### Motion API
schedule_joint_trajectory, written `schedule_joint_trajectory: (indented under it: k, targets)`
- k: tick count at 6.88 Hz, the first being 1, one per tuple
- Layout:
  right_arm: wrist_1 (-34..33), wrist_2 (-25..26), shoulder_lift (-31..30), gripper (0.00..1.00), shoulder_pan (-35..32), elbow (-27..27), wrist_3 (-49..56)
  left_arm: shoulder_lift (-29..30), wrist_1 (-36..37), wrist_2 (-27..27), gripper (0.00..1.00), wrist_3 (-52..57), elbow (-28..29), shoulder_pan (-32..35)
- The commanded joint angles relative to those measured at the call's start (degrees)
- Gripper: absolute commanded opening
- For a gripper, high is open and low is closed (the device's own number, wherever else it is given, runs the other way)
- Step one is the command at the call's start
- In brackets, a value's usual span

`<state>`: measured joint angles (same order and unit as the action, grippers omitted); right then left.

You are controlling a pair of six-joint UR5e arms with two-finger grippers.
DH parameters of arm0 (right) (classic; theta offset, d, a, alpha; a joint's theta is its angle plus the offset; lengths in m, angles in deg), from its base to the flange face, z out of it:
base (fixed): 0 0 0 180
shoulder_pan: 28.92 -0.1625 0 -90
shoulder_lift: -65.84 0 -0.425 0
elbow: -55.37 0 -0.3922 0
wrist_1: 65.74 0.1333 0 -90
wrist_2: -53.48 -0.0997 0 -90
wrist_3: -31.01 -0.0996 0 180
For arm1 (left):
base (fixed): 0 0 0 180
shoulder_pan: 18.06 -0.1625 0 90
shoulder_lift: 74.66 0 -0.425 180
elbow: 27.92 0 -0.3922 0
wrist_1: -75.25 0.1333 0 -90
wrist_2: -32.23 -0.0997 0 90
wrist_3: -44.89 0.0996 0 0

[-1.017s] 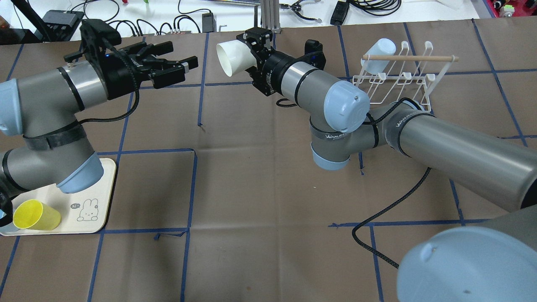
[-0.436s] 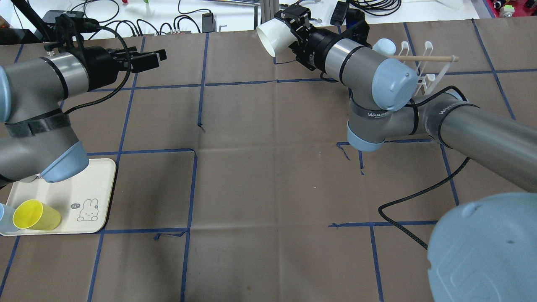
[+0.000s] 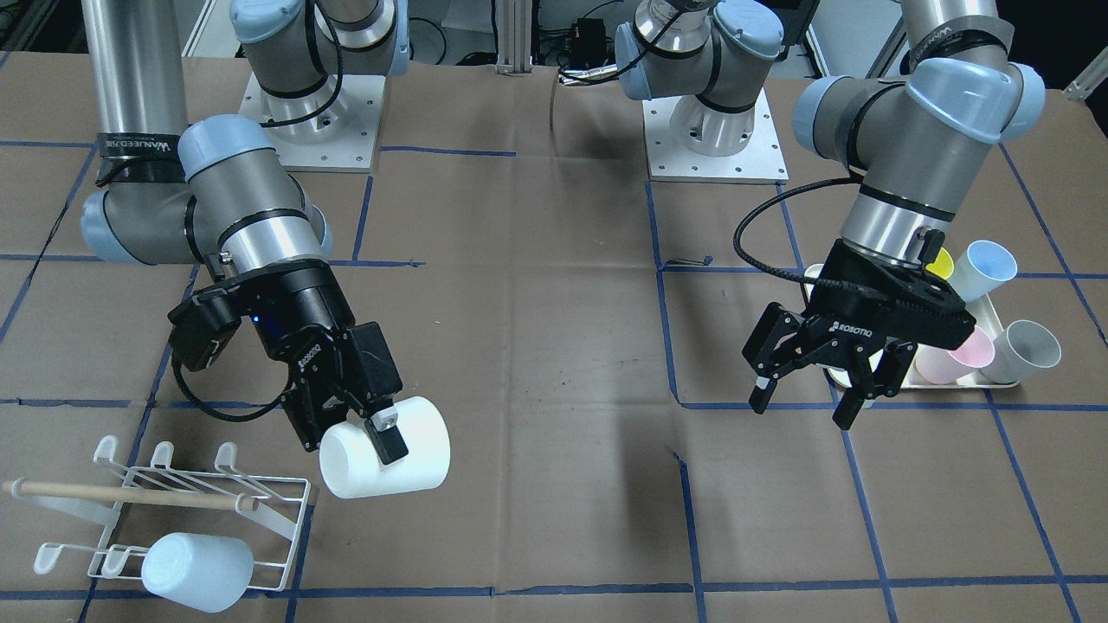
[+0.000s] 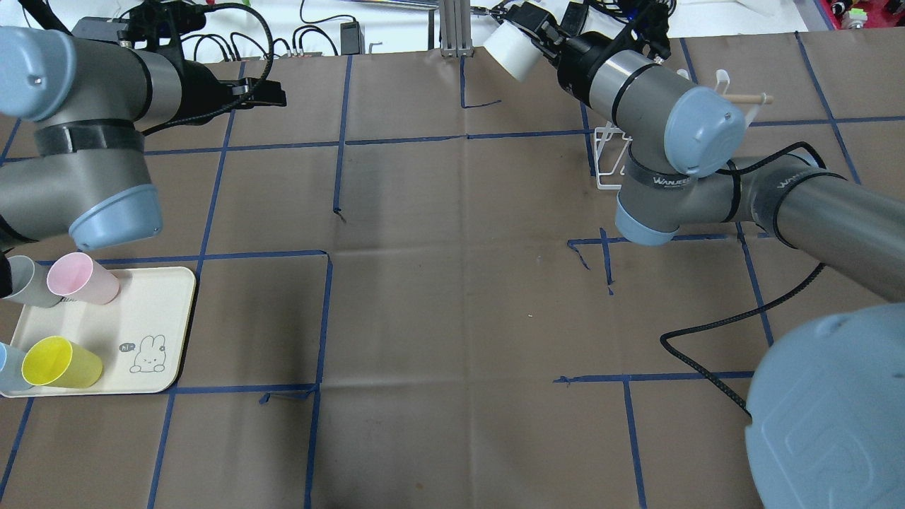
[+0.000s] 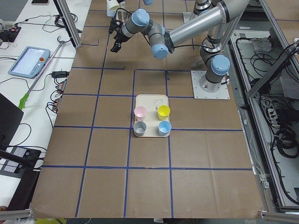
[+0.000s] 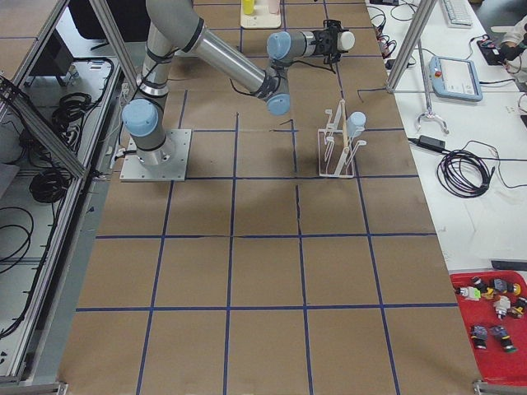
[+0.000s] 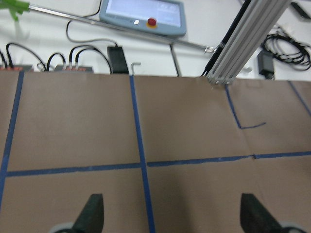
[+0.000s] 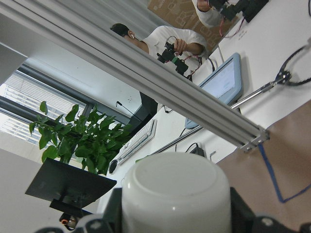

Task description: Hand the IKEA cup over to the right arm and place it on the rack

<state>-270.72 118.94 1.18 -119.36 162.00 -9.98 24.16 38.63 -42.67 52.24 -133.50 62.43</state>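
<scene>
- Since a second ago the left arm (image 4: 85, 92) has drawn back over its own end of the desk (image 4: 452, 297), uncovering a pink cup (image 4: 83, 278) and a grey cup (image 4: 25, 281) on the tray (image 4: 152, 304); the right arm (image 4: 657, 99) has swung the white cup (image 4: 510, 51) out toward the far edge and closer to the rack (image 3: 275, 522)
- Left pincer (image 3: 801, 408): released, with its fingers spread wide; the left wrist view shows only bare desk between the fingertips (image 7: 92, 216), so it holds and touches nothing, and it hangs well apart from the white cup
- Right pincer (image 3: 351, 437): clenched on the white cup, one finger lying across the cup's wall about midway along it, the other hidden behind
- White cup: clear of the desk and lying on its side with its long axis about level; the narrower closed end seems to point toward the rack and the wider mouth toward the desk's middle
- Rack: it stands to the robot's right of the held cup, apart from it, and the right arm is by far the nearer arm; a pale blue cup (image 3: 197, 571) already rests on it, below the dowel (image 3: 130, 495) in the front-facing view
- Judgement: the handover looks done, and the coming move is a carry to the robot's right and down, with the cup probably needing a turn so its mouth meets a free prong beside the pale blue cup
</scene>
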Motion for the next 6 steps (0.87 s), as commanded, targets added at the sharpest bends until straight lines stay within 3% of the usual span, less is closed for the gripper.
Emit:
schedule_joint_trajectory:
  k: [1, 4, 6]
  targets:
    - [-0.2, 9.7, -0.2, 0.33, 2.4, 0.1, 20.7, 0.7, -21.3, -10.7, 1.0, -4.9, 7.3, 5.4]
    - [-0.5, 11.5, -0.7, 0.27, 10.4, 0.1, 41.6, -3.1, -52.1, -12.6, 1.0, -8.6, 18.9, 7.1]
    - [-0.6, 11.6, 0.0, 0.25, 14.9, -0.3, 47.5, -4.8, -56.0, -12.5, 1.0, -9.1, 18.6, 7.4]
